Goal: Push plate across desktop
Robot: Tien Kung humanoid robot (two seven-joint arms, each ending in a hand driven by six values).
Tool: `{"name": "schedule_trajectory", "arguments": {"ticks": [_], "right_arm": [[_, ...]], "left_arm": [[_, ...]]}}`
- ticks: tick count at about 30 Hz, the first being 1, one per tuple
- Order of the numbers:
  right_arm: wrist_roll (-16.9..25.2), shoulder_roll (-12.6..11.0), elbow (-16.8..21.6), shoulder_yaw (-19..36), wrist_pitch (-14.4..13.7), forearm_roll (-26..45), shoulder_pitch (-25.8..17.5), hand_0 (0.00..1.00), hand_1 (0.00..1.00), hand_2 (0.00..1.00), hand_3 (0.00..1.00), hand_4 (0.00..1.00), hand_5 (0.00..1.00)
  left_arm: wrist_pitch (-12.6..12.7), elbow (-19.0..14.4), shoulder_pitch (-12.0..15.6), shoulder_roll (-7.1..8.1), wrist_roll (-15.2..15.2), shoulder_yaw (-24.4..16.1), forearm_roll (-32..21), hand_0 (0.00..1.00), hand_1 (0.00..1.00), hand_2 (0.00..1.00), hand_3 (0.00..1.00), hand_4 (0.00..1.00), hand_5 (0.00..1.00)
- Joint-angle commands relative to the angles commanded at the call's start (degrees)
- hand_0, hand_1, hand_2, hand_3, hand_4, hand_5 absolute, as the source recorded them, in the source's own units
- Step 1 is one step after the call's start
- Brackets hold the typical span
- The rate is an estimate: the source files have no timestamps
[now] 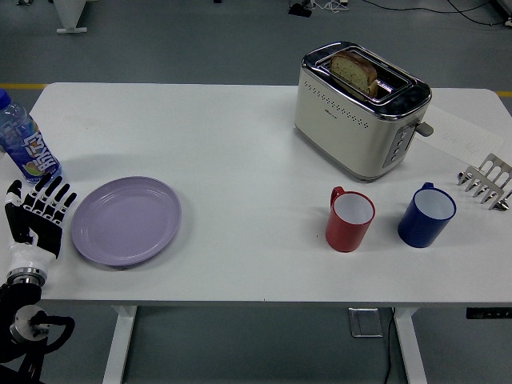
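Head view: purple plate lying flat at table's front left. You are likely handling rigid, slick, light dish; push low on left rim, avoid tipping. Left hand hovering just beside that rim, fingers spread, holding nothing, palm facing up.

From my console I count one purple plate, two mugs, red and blue. One toaster holding one bread slice, one water bottle, one toast rack.

Single head view, high on the robot's side. Looks forward and down over the whole table, near edge at bottom.
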Motion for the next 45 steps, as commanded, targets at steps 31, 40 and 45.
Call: {"name": "schedule_trajectory", "arguments": {"ticks": [31, 40, 45], "right_arm": [[-0.6, 0.1, 0.1, 0.6, 0.1, -1.2, -0.1, 0.577, 0.518, 0.612, 0.564, 0.211, 0.536], [-0.7, 0.0, 0.1, 0.8, 0.2, -1.7, -0.4, 0.578, 0.517, 0.611, 0.564, 0.211, 0.535], [-0.7, 0.0, 0.2, 0.9, 0.2, -1.9, -0.4, 0.577, 0.517, 0.611, 0.564, 0.21, 0.536]], "left_arm": [[0.7, 0.7, 0.1, -0.01, -1.4, 6.1, -2.1, 0.738, 0.767, 0.723, 0.629, 0.557, 0.998], [0.7, 0.6, 0.2, -0.01, -1.6, 8.2, -2.8, 0.738, 0.767, 0.722, 0.628, 0.556, 0.998], [0.7, 0.2, 0.1, -0.01, -1.7, 9.9, -3.1, 0.738, 0.765, 0.721, 0.627, 0.555, 0.998]]}}
